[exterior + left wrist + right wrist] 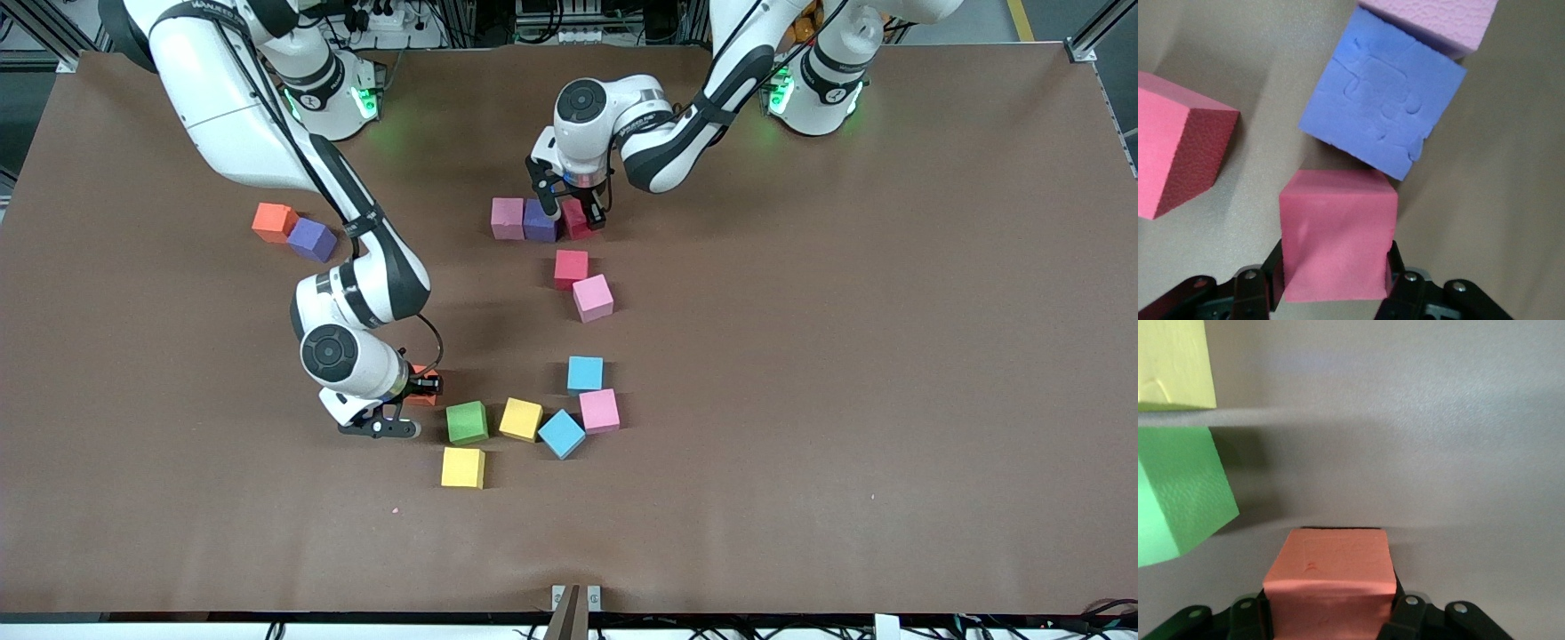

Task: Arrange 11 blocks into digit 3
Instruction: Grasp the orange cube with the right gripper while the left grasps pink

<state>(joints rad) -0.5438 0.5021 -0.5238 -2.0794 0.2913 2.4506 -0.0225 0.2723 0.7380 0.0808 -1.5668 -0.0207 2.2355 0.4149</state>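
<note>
Left gripper (pixel 576 212): you will find its fingers (pixel 1399 270) closing on both sides of a red block (pixel 1337 233), which sits on the table (pixel 845 356) at the end of a row, touching the purple block (pixel 1381 110); the light pink block (pixel 1438 20) comes next in that row.

Right gripper (pixel 418 391): its fingers (pixel 1405 610) are clamped on an orange block (pixel 1330 577), low at the table surface, just beside the green block (pixel 467 422), at that block's 10 o'clock in the front view.

Row near the left gripper, as you read the front view: light pink block, purple block, red block, side by side, the red one nearest the left arm's end.

At 6 o'clock from that row: a second red block (pixel 571 268), with a pink block (pixel 593 298) touching its corner at 5 o'clock, turned slightly.

Lower cluster: sky blue block (pixel 585 374); at its 5 o'clock a pink block (pixel 599 411); a second sky blue block (pixel 562 434), turned on the diagonal, touching it; then a yellow block (pixel 521 420) and the green block in an arc toward the right arm's end.

At 6 o'clock from the green block, apart: a second yellow block (pixel 463 468).

Well apart, toward the right arm's end: an orange block (pixel 274 222) with a purple block (pixel 312 239) touching it at 4 o'clock.
</note>
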